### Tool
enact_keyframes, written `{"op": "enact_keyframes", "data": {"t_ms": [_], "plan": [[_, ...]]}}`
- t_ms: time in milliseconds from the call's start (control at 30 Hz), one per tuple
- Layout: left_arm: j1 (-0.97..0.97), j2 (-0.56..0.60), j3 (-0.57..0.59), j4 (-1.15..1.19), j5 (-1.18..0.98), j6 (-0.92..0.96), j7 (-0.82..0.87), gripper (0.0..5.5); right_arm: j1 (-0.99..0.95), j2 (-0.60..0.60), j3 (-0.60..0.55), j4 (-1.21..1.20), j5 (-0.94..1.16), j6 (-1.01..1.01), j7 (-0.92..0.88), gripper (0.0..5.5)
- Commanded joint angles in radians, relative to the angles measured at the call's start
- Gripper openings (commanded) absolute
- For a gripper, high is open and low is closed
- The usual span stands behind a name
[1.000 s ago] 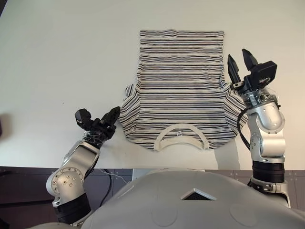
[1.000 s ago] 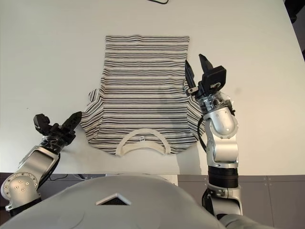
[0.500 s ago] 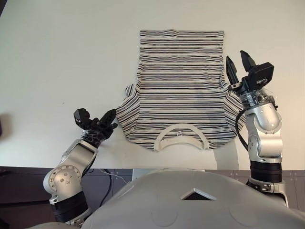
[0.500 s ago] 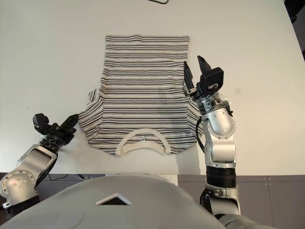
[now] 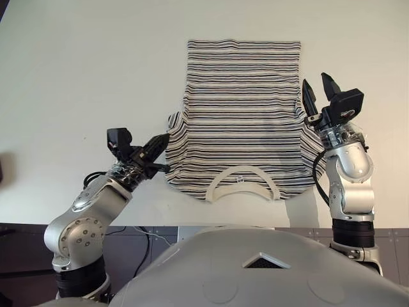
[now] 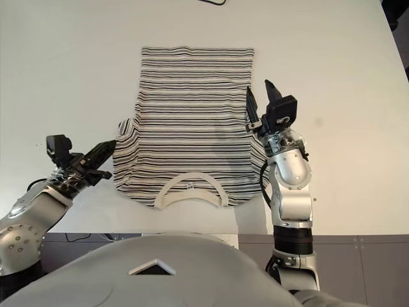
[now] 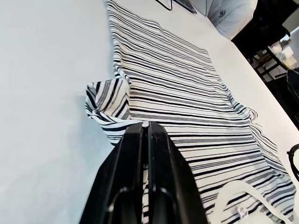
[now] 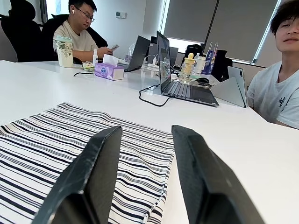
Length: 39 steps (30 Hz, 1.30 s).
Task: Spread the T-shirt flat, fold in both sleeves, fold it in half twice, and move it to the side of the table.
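The right sleeve [image 5: 309,144] of the striped T-shirt [image 5: 243,115] is largely covered by the right arm, so how it lies cannot be made out. The left sleeve [image 5: 176,121] is bunched into a small crumpled flap against the shirt's side. The T-shirt lies on the white table [image 5: 83,77], roughly centred in front of the robot, with the white collar [image 5: 243,182] at the near edge and the hem [image 5: 243,43] at the far end; the body of the shirt looks mostly flat. The left gripper [image 5: 158,146] is low over the table, its forearm angled in from the near-left, pointing at the shirt's left edge just below the bunched sleeve. In the left wrist view its fingers [image 7: 133,154] are pressed together with only a thin slit between them, tips over the striped cloth; whether any fabric is pinched between them cannot be told. The right gripper [image 5: 319,96] stands upright on a nearly vertical forearm at the shirt's right edge, fingertips pointing toward the far end of the table. Its fingers [image 8: 100,163] are spread wide apart with nothing between them.
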Motion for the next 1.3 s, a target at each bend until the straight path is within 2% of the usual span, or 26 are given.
{"op": "enact_keyframes", "data": {"t_ms": [33, 367, 533, 800, 833, 900, 967, 1033, 1067, 1133, 1300], "plan": [[-0.043, 0.06, -0.108, -0.065, 0.095, 0.006, -0.022, 0.11, -0.012, 0.013, 0.008, 0.016, -0.007, -0.003, -0.007, 1.95], [-0.162, 0.136, -0.402, 0.002, 0.351, -0.024, -0.116, 0.11, -0.043, 0.032, 0.029, 0.064, -0.021, -0.001, -0.011, 1.95], [-0.182, 0.134, -0.463, 0.082, 0.461, -0.069, -0.141, 0.11, -0.07, 0.026, 0.031, 0.079, -0.018, 0.004, -0.002, 1.95], [-0.192, 0.07, -0.418, 0.036, 0.417, -0.11, -0.194, 1.23, -0.065, 0.03, 0.031, 0.088, -0.025, -0.006, -0.004, 1.95], [-0.183, 0.071, -0.4, 0.016, 0.391, -0.104, -0.208, 1.23, -0.064, 0.03, 0.031, 0.088, -0.026, -0.008, -0.005, 1.95], [-0.168, 0.072, -0.348, -0.018, 0.331, -0.086, -0.226, 1.23, -0.064, 0.03, 0.029, 0.09, -0.026, -0.011, -0.007, 1.95], [-0.167, 0.087, -0.24, -0.028, 0.272, -0.077, -0.229, 1.23, -0.062, 0.029, 0.023, 0.089, -0.026, -0.014, -0.01, 1.95], [-0.173, 0.134, -0.137, 0.004, 0.265, -0.092, -0.253, 1.23, -0.051, 0.032, 0.019, 0.082, -0.029, -0.019, -0.017, 1.95], [-0.169, 0.161, -0.121, 0.018, 0.286, -0.107, -0.273, 1.23, -0.045, 0.034, 0.018, 0.08, -0.031, -0.022, -0.02, 1.95], [-0.116, 0.23, -0.181, 0.018, 0.386, -0.175, -0.337, 1.23, -0.039, 0.038, 0.023, 0.08, -0.035, -0.027, -0.027, 1.95], [0.019, 0.291, -0.319, 0.017, 0.56, -0.326, -0.421, 1.23, -0.038, 0.035, 0.027, 0.079, -0.031, -0.028, -0.025, 1.95]]}}
